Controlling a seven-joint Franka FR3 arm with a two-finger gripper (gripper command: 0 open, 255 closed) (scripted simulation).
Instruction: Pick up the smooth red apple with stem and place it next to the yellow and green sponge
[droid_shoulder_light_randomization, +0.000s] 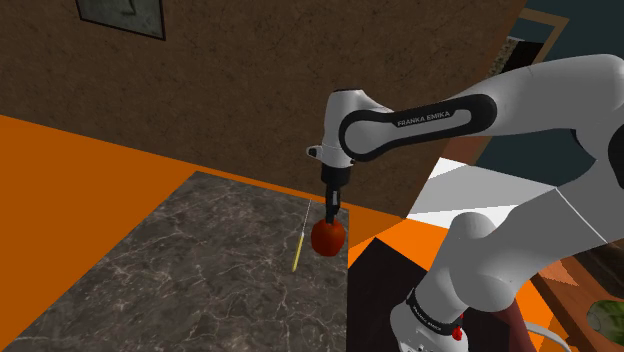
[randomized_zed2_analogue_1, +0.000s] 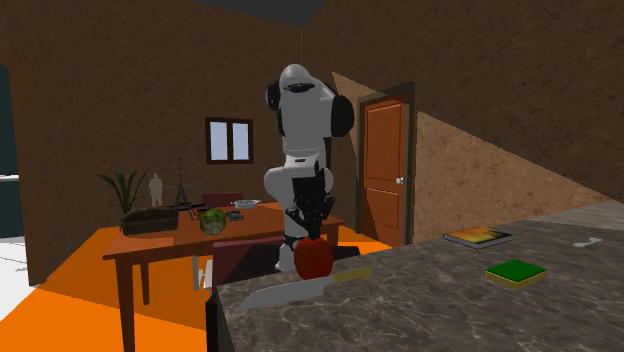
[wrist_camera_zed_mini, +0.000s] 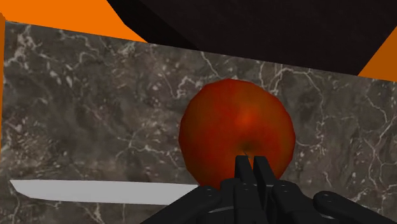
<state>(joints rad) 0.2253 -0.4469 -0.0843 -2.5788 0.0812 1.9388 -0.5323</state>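
Observation:
A smooth red apple (droid_shoulder_light_randomization: 328, 237) hangs under my black gripper (droid_shoulder_light_randomization: 331, 212), near the edge of the dark marble counter (droid_shoulder_light_randomization: 200, 270) closest to the stand. In the wrist view the two fingers stand almost together, pinching the top of the apple (wrist_camera_zed_mini: 235, 127) around its stem, with my gripper (wrist_camera_zed_mini: 252, 162) shut on it. The second exterior view shows the apple (randomized_zed2_analogue_1: 313, 257) at the counter's left end, below the gripper (randomized_zed2_analogue_1: 312, 235). The sponge (randomized_zed2_analogue_1: 516, 272), green on top with a yellow underside, lies flat far off toward that view's right.
A knife (randomized_zed2_analogue_1: 300, 287) with a pale blade and yellowish handle lies on the counter just beside the apple and the gripper. A book (randomized_zed2_analogue_1: 477, 237) lies beyond the sponge. A wooden table (randomized_zed2_analogue_1: 150, 245) with clutter and a door (randomized_zed2_analogue_1: 385, 170) stand behind the arm.

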